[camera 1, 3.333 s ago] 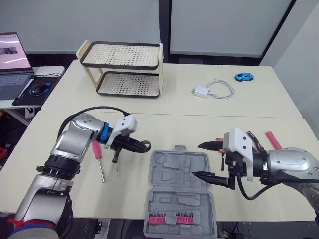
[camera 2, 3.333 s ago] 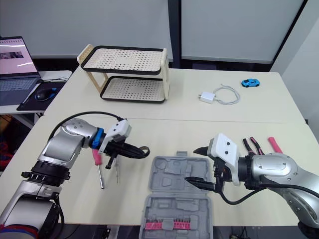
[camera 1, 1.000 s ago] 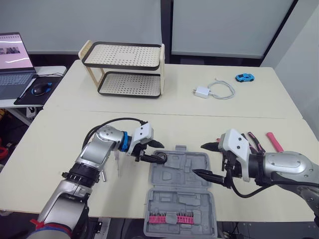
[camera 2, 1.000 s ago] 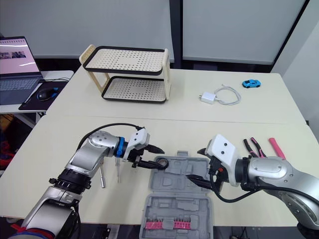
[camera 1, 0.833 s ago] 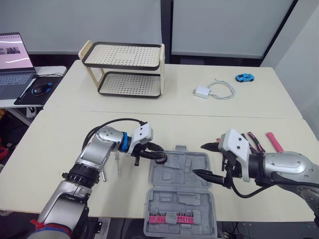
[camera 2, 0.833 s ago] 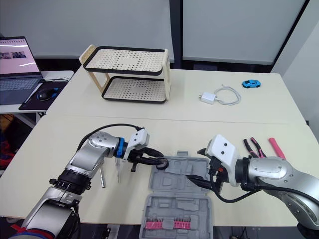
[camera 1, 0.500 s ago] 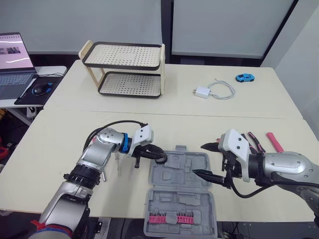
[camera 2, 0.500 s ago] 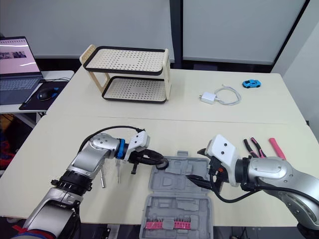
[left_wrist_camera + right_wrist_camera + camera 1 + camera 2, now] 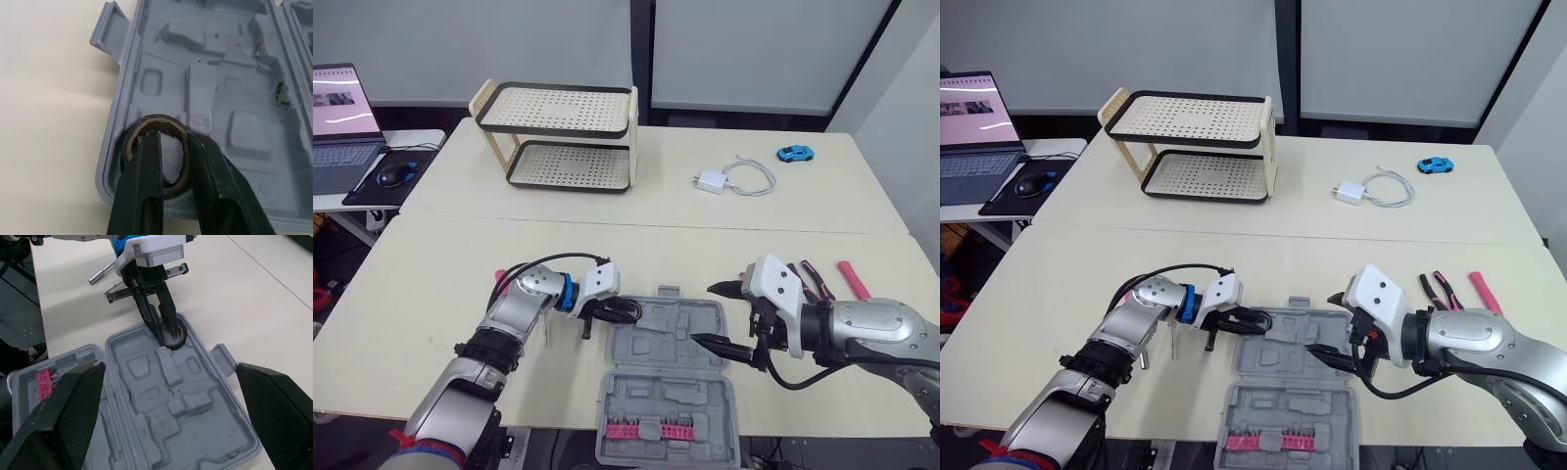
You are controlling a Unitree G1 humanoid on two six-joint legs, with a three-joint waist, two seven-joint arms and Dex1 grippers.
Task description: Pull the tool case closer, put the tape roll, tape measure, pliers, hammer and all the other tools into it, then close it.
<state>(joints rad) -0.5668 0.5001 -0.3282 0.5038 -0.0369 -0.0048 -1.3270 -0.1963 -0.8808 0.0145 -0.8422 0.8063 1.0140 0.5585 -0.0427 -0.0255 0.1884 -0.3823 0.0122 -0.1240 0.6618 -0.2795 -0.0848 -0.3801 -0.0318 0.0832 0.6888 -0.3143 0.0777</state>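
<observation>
The left claw (image 9: 172,135) was clamped on the tape roll (image 9: 156,118), one finger inside the ring and the other outside its wall. The roll sat in the far left corner of the open grey tool case (image 9: 668,339), which lay on the surface (image 9: 421,304) between both arms. The right claw (image 9: 702,313) was spread wide at the case's right edge, holding nothing. The pliers (image 9: 811,278) lay on the surface beside the right arm.

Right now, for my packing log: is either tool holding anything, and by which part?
The left tool pinches the tape roll by its ring wall, one finger inside the hole, one outside. The right tool is open, empty.
</observation>
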